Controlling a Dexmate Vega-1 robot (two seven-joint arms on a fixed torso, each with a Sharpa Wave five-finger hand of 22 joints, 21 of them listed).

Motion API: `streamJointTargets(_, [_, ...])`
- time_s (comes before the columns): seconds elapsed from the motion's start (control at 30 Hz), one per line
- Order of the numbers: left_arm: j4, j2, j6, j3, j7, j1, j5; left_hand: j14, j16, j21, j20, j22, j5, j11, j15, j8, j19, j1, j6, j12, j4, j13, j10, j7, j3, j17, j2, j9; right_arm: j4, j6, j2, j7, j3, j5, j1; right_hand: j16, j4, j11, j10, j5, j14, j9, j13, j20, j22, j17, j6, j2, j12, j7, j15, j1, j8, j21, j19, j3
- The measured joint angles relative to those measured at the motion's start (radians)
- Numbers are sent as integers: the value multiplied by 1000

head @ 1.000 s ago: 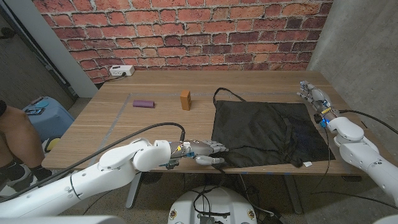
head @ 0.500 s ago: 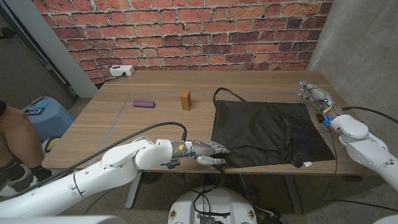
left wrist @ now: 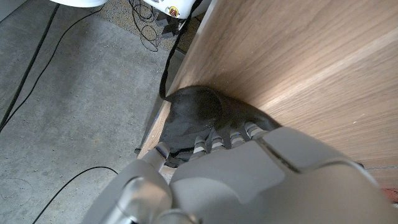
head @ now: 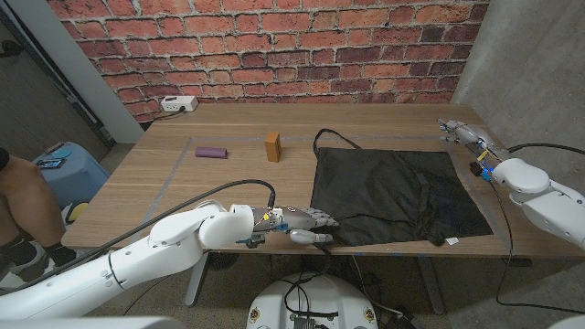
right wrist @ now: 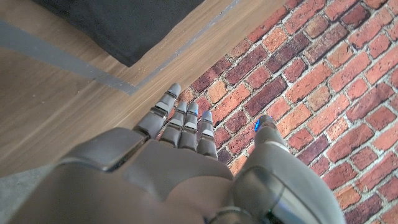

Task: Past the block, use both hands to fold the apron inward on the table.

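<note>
Head view: black apron [head: 393, 195] lies spread to the right of the wooden block [head: 272, 145]. Left hand [head: 300, 222] rests open at the apron's near corner.

Left wrist view: fingers [left wrist: 214, 139] rest against cloth.

Right wrist view: right hand [right wrist: 177, 127] hovers empty, fingers apart, off the apron's far corner. Lifting one-sided could drag the cloth.

Black apron [head: 393, 194], matte and plain, spread over the right half of a pale wooden bench [head: 183, 196] with light grain; black straps [head: 331, 137] loop off its far-left corner. A small white tag [head: 452, 241] shows at its near-right corner. Orange-brown block [head: 272, 146] just left of the apron's far edge, purple bar [head: 211, 152] farther left. A grey tape line [head: 167, 183] runs across the bench. Left hand [head: 300, 222] is silver-grey, on a white arm; right hand [head: 462, 135] the same grey, with a blue spot at the wrist. Behind, a red brick wall [head: 274, 46] with pale mortar, and a white power strip [head: 179, 103]. A blue stool [head: 66, 164] sits far left.
</note>
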Motion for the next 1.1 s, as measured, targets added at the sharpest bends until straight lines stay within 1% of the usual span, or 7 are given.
streamJointTargets(0.07, [0, 0, 0, 0, 0, 1, 0, 0, 0, 0, 0, 0, 0, 0, 0, 0, 0, 0, 0, 0, 0, 0, 0, 0, 0, 0, 0, 0, 0, -27, 0, -1, 0, -14, 0, 0, -3, 3, 8, 0, 8, 0, 0, -3, 0, 0, 4, 1, 4, 0, 0, 9, 0, 4, 4, 3])
streamJointTargets(0.1, [0, 0, -1, 1, 2, 2, 0, 0, 0, 0, 0, 0, 0, 0, 0, 0, 0, 0, 0, 0, 0, 0, 0, 0, 0, 0, 0, 0, -42, -31, -40, -1, 0, -16, -4, 0, -4, 3, 8, 0, 9, 0, 0, -3, 0, -2, 6, -1, 4, 2, 1, 17, 0, 4, 6, 4])
streamJointTargets(0.17, [-2, -1, -1, 1, 2, 3, 0, 0, 0, 0, 0, 0, 0, 0, 0, 0, 0, 0, 0, 0, 0, 0, 0, 0, 0, 0, 0, 0, -42, -58, -40, 5, 0, -31, -4, 0, -10, 5, 20, 0, 18, 0, 5, -1, 0, -4, 17, -5, 7, 5, 1, 32, 0, 4, 16, 4])
streamJointTargets(0.27, [-4, -1, -1, 1, 3, 5, 0, 0, 0, 0, 0, 0, 0, 0, 0, 0, 0, -2, 4, 0, 0, 0, 0, -4, 0, 0, 2, 0, -74, -88, -86, 19, -14, -51, 6, 6, -17, 9, 33, 0, 29, 5, 9, 8, 0, -4, 25, -16, 12, 11, 6, 50, 0, 4, 29, 8])
streamJointTargets(0.5, [-11, -2, 1, 2, 4, 10, 3, 0, 0, 0, 0, 0, 0, 0, 0, 0, 0, -4, 11, 0, 0, 0, 0, 0, 0, 0, 4, 0, -89, -146, -113, 49, -27, -98, 21, 6, -17, 12, 57, 0, 63, 5, 23, 11, 0, -4, 48, -33, 26, 23, 5, 75, 7, 4, 62, 8])
streamJointTargets(0.53, [-12, -4, 1, 3, 4, 11, 3, 0, 0, 0, 0, 0, 0, 0, 0, 0, 0, -4, 11, 0, 0, 0, 0, 0, 0, 0, 4, 0, -104, -157, -141, 55, -44, -107, 40, 6, -17, 13, 58, 0, 63, 5, 23, 9, 0, -4, 48, -37, 29, 23, 5, 79, 7, 4, 63, 8])
streamJointTargets(1.1, [-7, -15, -10, 17, -2, 2, 20, 0, 0, 0, 0, 0, 0, 0, 0, 0, 0, -4, 11, 0, 0, 0, 0, 0, 0, 0, 4, 0, -131, -249, -206, 124, -102, -204, 97, 11, -11, 2, 105, 0, 110, 10, 42, 17, 0, -1, 95, -82, 56, 23, -8, 103, 15, 4, 99, -11])
